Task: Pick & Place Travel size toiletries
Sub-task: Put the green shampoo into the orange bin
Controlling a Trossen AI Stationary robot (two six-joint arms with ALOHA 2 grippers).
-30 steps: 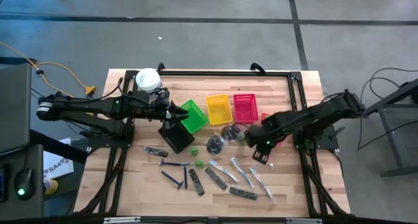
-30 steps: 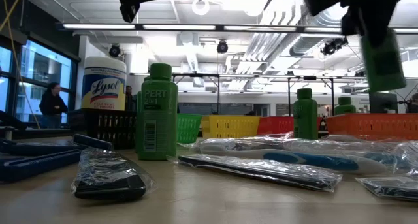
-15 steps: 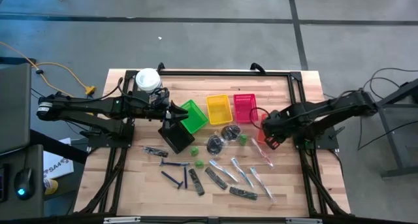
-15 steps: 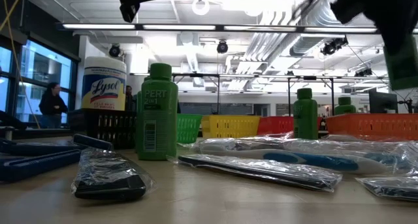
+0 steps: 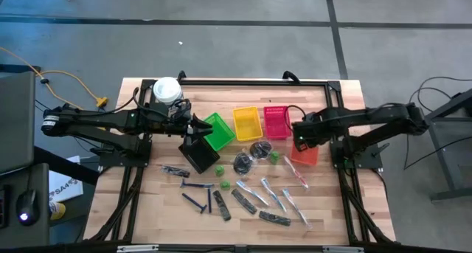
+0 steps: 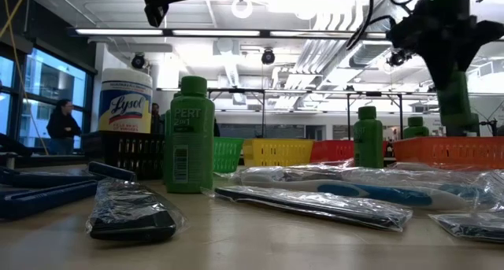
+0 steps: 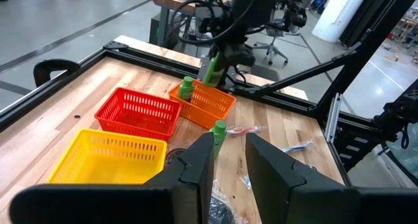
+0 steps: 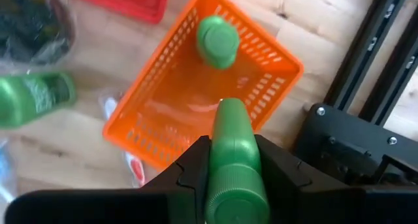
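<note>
Stubby green bottle [image 8: 230,145] clamped in right gripper [image 8: 228,160] above orange mesh basket [image 8: 274,80].

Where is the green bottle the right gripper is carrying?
The green bottle is clamped in the right gripper, held above the orange basket on the table's right side, where another green bottle already stands.

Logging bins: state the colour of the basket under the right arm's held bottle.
Orange basket, clearest in the right wrist view.
</note>
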